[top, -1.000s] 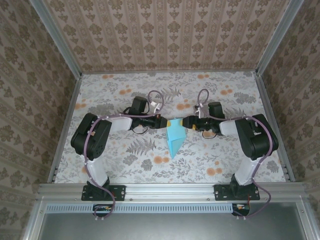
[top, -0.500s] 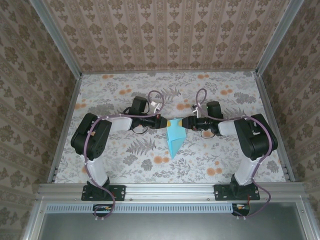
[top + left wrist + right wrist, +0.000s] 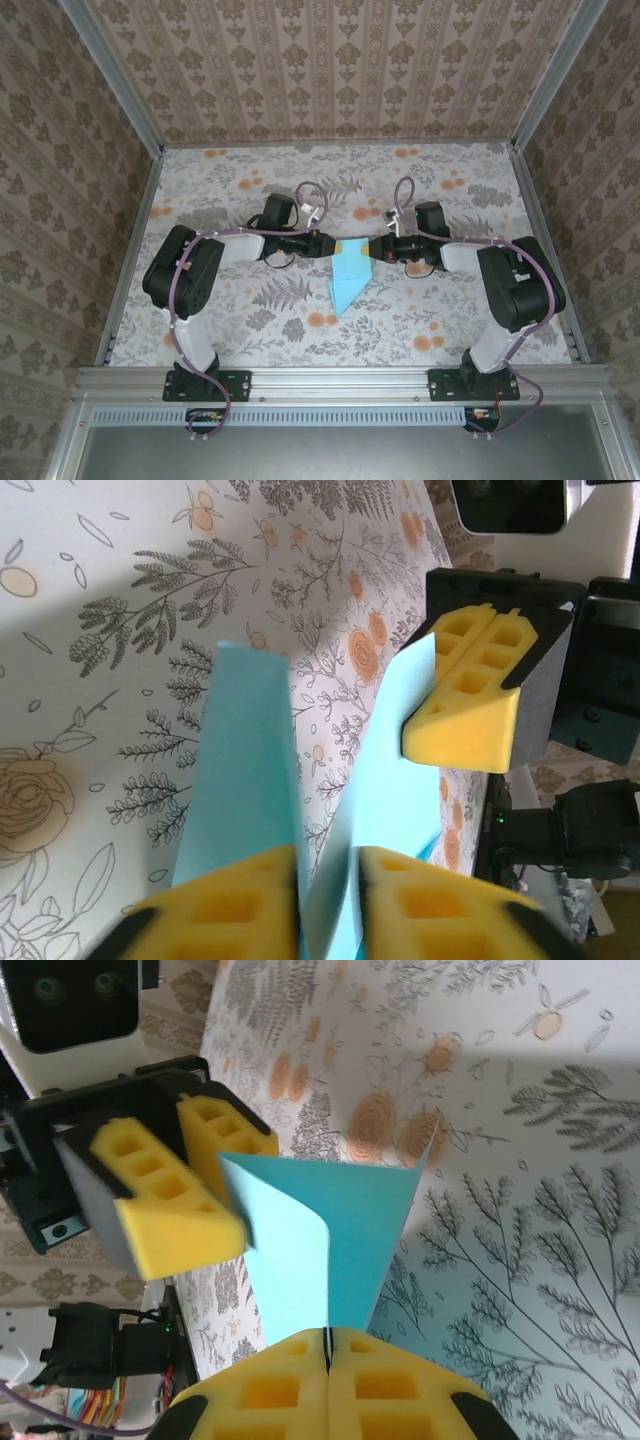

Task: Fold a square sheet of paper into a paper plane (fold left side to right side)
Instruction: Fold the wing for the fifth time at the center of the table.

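The light-blue paper plane [image 3: 347, 274] hangs as a slim folded dart between my two grippers over the middle of the table, its point toward the near edge. My right gripper [image 3: 379, 249] is shut on its right wing; in the right wrist view the pads [image 3: 300, 1380] press together on the paper's [image 3: 345, 1215] edge. My left gripper [image 3: 329, 244] is at the left wing, slightly open: in the left wrist view a gap shows between its pads [image 3: 230, 900], with a paper flap [image 3: 245, 770] standing loosely in it.
The floral tabletop [image 3: 250, 320] spreads all round the plane. Patterned walls and aluminium rails [image 3: 130, 260] bound the table on the left, right and back. Both arm bases stand at the near edge.
My right gripper has shut on the plane's right wing. The left jaws have parted a little. The plane's point has swung slightly left.
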{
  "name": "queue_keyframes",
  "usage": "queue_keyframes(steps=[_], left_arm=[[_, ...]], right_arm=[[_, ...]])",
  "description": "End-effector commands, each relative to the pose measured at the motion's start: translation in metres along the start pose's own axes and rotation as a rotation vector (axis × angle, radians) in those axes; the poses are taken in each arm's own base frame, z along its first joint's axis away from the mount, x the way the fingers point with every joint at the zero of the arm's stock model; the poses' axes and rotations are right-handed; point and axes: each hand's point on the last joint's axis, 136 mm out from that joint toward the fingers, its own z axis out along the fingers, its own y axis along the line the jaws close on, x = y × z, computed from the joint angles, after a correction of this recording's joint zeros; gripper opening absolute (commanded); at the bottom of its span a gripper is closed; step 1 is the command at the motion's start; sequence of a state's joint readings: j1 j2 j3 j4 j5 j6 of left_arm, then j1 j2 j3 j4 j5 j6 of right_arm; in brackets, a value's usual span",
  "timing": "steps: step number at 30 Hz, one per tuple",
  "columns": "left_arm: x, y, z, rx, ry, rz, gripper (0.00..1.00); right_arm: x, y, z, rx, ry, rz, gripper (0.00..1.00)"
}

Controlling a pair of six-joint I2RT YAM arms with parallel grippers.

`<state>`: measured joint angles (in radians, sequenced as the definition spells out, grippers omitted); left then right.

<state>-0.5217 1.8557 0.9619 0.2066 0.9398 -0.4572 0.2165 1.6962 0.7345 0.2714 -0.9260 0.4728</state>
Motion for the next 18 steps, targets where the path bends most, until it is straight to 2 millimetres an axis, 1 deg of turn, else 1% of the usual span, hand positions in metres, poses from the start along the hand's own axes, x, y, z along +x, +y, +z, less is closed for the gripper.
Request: queue_keyframes(steps=[1,4,7,10,12,15,18], left_arm=[[-0.003,0.000,-0.009,-0.046,-0.007,0.028,0.37],[-0.008,0.002,-0.022,-0.132,-0.030,0.053,0.49],[-0.013,0.002,-0.039,-0.224,-0.070,0.080,0.55],[-0.011,0.002,-0.056,-0.353,-0.079,0.128,0.57],[-0.004,-0.004,-0.063,-0.412,-0.063,0.163,0.57],[0.014,-0.017,-0.068,-0.501,-0.009,0.226,0.58],[0.037,-0.032,-0.061,-0.545,0.048,0.268,0.60]], right_arm=[[-0.005,0.002,-0.008,0.082,-0.003,0.039,0.00],[-0.004,-0.004,-0.012,0.147,-0.001,0.106,0.00],[-0.002,-0.008,-0.014,0.210,0.003,0.173,0.00],[-0.003,-0.007,-0.012,0.246,0.010,0.214,0.00],[-0.006,-0.005,-0.009,0.272,0.017,0.224,0.00],[-0.009,-0.010,-0.007,0.328,0.027,0.277,0.00],[-0.015,-0.011,-0.002,0.349,0.030,0.326,0.00]])
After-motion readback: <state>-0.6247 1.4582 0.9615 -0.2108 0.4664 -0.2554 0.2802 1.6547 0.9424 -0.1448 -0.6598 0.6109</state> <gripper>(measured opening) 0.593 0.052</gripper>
